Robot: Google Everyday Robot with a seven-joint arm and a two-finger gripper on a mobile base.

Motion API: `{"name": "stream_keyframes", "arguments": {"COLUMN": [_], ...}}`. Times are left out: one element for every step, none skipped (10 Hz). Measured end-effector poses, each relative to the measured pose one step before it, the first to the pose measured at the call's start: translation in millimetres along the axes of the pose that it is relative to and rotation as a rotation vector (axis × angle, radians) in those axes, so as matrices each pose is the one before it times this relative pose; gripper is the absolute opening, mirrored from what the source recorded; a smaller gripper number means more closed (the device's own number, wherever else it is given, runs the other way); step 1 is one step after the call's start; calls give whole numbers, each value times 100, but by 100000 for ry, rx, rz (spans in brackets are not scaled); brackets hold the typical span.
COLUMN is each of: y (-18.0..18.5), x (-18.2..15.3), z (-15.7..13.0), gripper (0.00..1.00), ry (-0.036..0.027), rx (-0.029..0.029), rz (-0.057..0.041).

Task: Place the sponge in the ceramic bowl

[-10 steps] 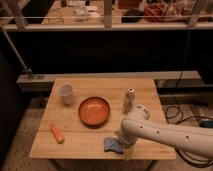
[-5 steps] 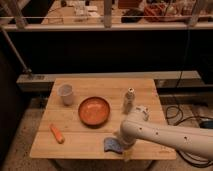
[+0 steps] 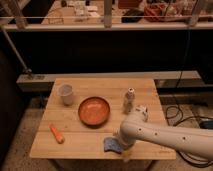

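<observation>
Sponge (image 3: 111, 145) lies on the table (image 3: 75, 142), front-right of the ceramic bowl (image 3: 94, 110), unmoved since a second ago. We see the gripper (image 3: 119, 146) stay beside it, jaws apart, so it is not in the bowl.

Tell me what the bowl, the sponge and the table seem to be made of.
Ceramic bowl: probably glazed ceramic, glossy orange-brown inside. Sponge: likely soft foam, matte blue-grey, wavy edges. Table: pale wood, plank seams showing. The gripper is low over the table's front, at the sponge.
</observation>
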State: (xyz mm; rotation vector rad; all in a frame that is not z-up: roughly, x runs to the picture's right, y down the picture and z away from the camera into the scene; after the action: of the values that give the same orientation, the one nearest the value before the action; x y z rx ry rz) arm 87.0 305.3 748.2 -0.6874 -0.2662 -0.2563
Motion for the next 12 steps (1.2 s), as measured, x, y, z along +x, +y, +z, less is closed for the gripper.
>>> {"name": "stream_keyframes", "arguments": {"y": [-33, 13, 67, 82, 68, 87, 29, 63, 111, 126, 37, 51], "x": [-103, -32, 45, -21, -29, -4, -21, 28, 24, -28, -40, -27], "z": [157, 111, 121, 183, 121, 120, 70, 84, 118, 202, 132, 148], "gripper": [80, 80, 80, 80, 80, 80, 80, 80, 80, 80, 80, 80], "ry": [-241, -150, -202, -232, -262, -115, -136, -161, -153, -241, -105, -206], "rx": [-6, -100, -105, -57, -36, -161, -46, -56, -100, -152, -98, -145], "rz": [-207, -31, 238, -50, 52, -5, -3, 76, 86, -52, -136, 115]}}
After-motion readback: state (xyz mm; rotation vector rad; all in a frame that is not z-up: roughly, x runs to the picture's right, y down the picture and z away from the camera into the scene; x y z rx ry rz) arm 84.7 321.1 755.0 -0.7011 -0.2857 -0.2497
